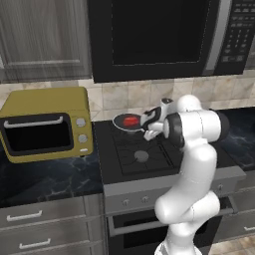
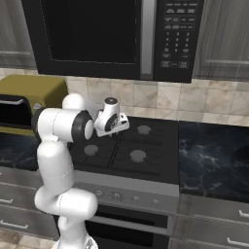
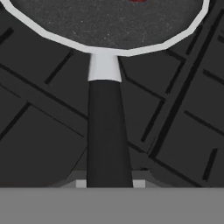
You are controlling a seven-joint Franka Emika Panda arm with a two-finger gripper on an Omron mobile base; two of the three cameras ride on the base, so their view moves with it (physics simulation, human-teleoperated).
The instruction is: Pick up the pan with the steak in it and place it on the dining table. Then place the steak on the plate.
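A dark kitchen, a black stove [image 1: 144, 157] let into the marble-look worktop, a microwave [image 1: 164, 37] hung above it and a mustard toaster oven [image 1: 47, 124] off to the stove's left. The pan [image 1: 124, 121] is held above the stove's back-left burner, where a pan would naturally cook, with the steak [image 1: 131, 120] lying inside it — a small red patch near the middle. Its straight black handle [image 3: 108, 131] points out toward the arm, which is why the gripper [image 1: 149, 130] reaches in low over the stove from the front. In the hand view the handle runs straight down between the finger tips, and the jaws are closed on it — a grip for lifting, I judge. The pan looks already lifted off the stove.
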